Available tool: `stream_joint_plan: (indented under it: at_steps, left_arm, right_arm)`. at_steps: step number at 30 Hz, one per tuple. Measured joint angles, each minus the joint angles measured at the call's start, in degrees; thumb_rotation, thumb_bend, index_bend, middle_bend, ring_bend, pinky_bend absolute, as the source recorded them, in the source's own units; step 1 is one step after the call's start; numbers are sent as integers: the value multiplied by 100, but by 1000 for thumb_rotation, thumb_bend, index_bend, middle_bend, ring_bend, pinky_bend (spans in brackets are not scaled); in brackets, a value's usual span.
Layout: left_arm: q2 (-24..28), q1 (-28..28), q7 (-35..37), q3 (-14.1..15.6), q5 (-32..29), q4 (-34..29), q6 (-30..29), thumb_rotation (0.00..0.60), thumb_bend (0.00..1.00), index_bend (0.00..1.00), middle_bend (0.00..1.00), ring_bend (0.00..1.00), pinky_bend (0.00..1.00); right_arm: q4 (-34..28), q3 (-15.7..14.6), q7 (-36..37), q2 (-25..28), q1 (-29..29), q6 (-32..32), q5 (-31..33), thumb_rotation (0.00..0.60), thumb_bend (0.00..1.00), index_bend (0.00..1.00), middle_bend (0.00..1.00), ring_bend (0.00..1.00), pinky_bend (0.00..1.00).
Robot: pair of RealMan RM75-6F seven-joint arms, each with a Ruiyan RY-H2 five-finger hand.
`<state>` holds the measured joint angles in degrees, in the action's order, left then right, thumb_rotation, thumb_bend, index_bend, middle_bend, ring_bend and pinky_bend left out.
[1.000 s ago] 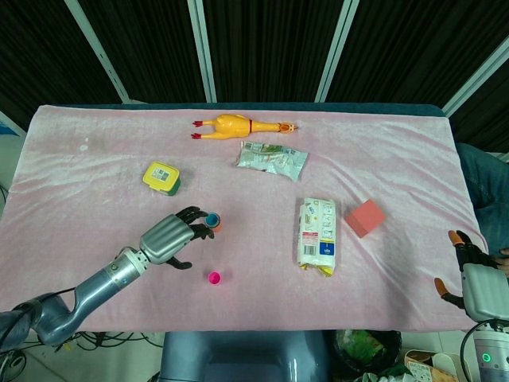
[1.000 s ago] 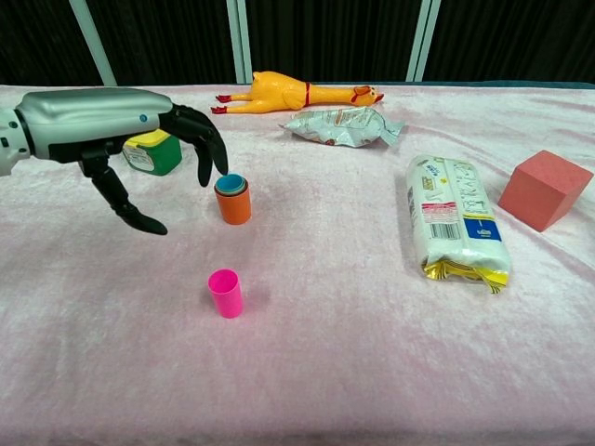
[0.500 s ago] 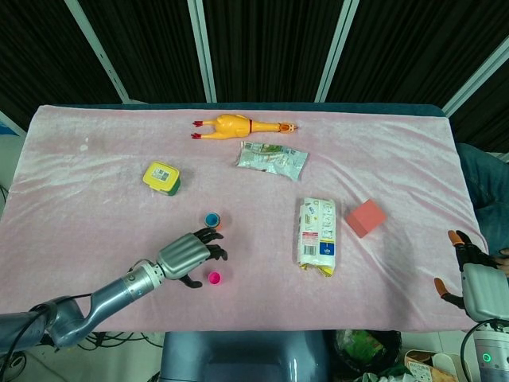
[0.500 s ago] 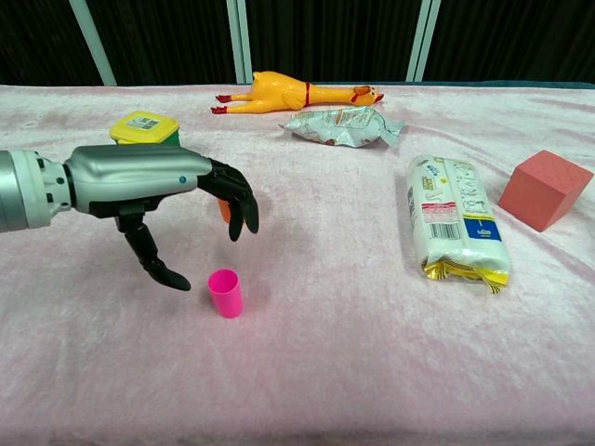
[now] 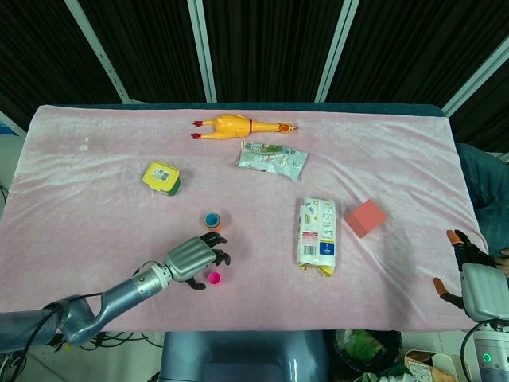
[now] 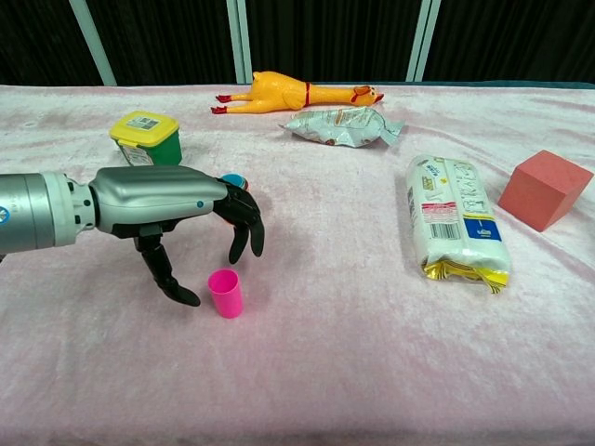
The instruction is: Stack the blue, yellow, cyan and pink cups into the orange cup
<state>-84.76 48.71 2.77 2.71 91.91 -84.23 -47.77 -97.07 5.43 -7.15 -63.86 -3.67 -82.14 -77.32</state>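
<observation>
**Pink cup next: small, light, easy to tip**

Pink plastic, thin-walled and upright, the pink cup [image 6: 225,294] stands on the velvety desk [image 6: 372,372] cloth, at about 6 o'clock from the orange cup [image 5: 211,220], which already shows a blue rim nested inside. The left robot hand [image 6: 177,223] hovers just beside it, released, fingers spread and holding nothing. The cup likely weighs almost nothing and could topple or skid; pinching opposite sides of the wall near the rim looks safest. The right robot hand [image 5: 469,274] hovers at the desk's edge, seemingly released.

Robot test bench; pink cloth-covered table [image 5: 382,143], black slatted backdrop [image 5: 262,48].
</observation>
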Motion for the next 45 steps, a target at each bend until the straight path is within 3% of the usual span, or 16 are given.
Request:
stream_joint_plan:
  at_steps: [18,26,37,45]
  left_arm:
    - [-242,55,-3,33,-36,256,110,600,375,503,543,146,130]
    - [-191,-20,98,-32,-45,259,-148,600,381,535,565,171,145]
    - [383,-75,640,-646,-397,207,-639,600,381,532,558,171,145]
    - [302,26,850,-809,-720,677,-368,600,379,518,543,171,145]
  right_arm:
    - [-17,3,42,22,1,20,20,600,236,57,64,168,228]
    - [-14,1,45,20,2,17,15,600,236,57,64,168,228]
    - [-33,-4,-43,-10,-1,9,25,600,236,57,63,168,228]
    - [-40,6,-51,-14,-11,39,67,600,236,57,64,168,228]
